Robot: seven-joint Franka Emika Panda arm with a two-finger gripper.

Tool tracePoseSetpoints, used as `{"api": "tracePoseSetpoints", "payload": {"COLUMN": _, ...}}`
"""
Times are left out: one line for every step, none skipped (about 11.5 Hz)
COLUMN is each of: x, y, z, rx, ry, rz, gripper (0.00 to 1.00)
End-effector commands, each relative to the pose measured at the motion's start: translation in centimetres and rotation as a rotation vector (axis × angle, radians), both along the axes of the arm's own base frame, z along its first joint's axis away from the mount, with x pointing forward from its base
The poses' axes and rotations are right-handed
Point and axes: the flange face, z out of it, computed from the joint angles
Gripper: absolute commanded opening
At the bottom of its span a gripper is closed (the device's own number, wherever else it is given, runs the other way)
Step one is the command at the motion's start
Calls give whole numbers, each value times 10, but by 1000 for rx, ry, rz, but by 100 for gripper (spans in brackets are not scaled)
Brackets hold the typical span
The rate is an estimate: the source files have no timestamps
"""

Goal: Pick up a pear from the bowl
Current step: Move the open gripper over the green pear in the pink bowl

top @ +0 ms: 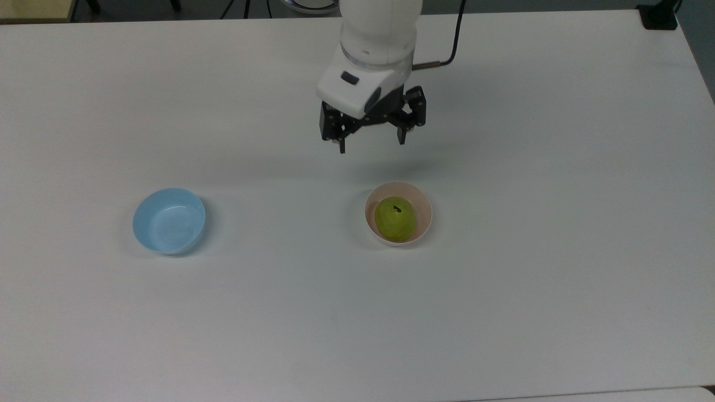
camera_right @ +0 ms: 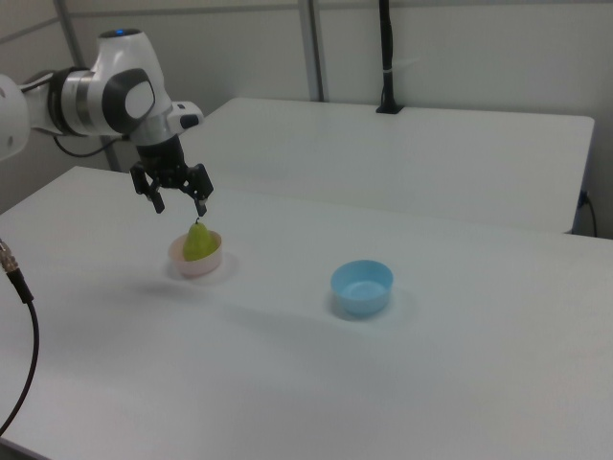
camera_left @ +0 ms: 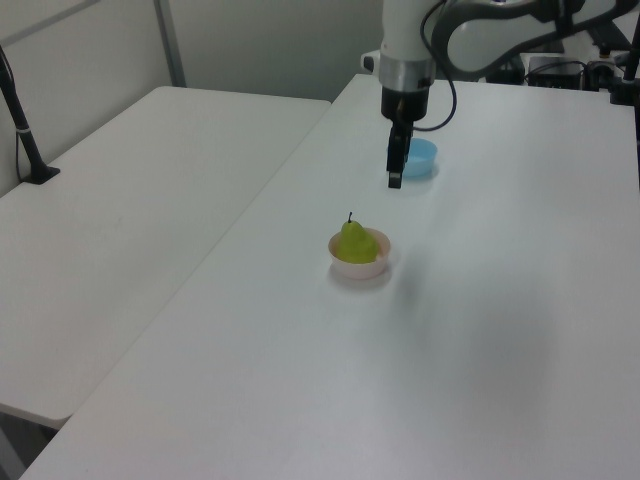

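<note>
Table: the white table (top: 503, 312) spans nearly the whole top view; its far edge runs along the top of the top view, and a second white table (camera_left: 130, 230) adjoins it on the left view's left.
Open room: bare tabletop lies on all sides of both bowls.
Gripper: the gripper (top: 371, 142) (camera_left: 394, 178) (camera_right: 179, 203) hangs in the air above the table, fingers pointing down and spread apart, holding nothing.
Gripper to bowl: in the top view it sits above the pink bowl's (top: 424, 215) (camera_left: 372, 266) (camera_right: 196, 265) upper edge, apart from it; in the right view it hovers just over the fruit.
Pear: the pear (top: 395, 219) (camera_left: 355, 244) (camera_right: 197, 242) stands upright inside the pink bowl, yellow-green, smooth, with a short dark stem on top.
Blue bowl: the light blue bowl (top: 168, 221) (camera_left: 422, 158) (camera_right: 362, 287) stands well apart from the pink one, toward the top view's left.
</note>
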Motion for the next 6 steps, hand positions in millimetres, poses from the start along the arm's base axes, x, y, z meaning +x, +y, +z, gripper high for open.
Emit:
{"api": "tracePoseSetpoints", "payload": {"x": 16, "y": 13, "z": -36, "rx": 11, "ry": -36, "rz": 25, "gripper": 100}}
{"api": "tracePoseSetpoints", "payload": {"x": 21, "y": 14, "z": -47, "rx": 14, "ry": -46, "rz": 27, "gripper": 100}}
{"api": "tracePoseSetpoints", "payload": {"x": 24, "y": 17, "z": -59, "rx": 15, "ry": -49, "rz": 31, "gripper": 100}}
{"api": "tracePoseSetpoints", "payload": {"x": 25, "y": 26, "z": -67, "rx": 18, "ry": -56, "rz": 42, "gripper": 100}}
{"api": "tracePoseSetpoints", "payload": {"x": 27, "y": 28, "z": -78, "rx": 19, "ry": -55, "rz": 47, "gripper": 100}}
{"api": "tracePoseSetpoints", "payload": {"x": 29, "y": 31, "z": -87, "rx": 19, "ry": -58, "rz": 49, "gripper": 99}}
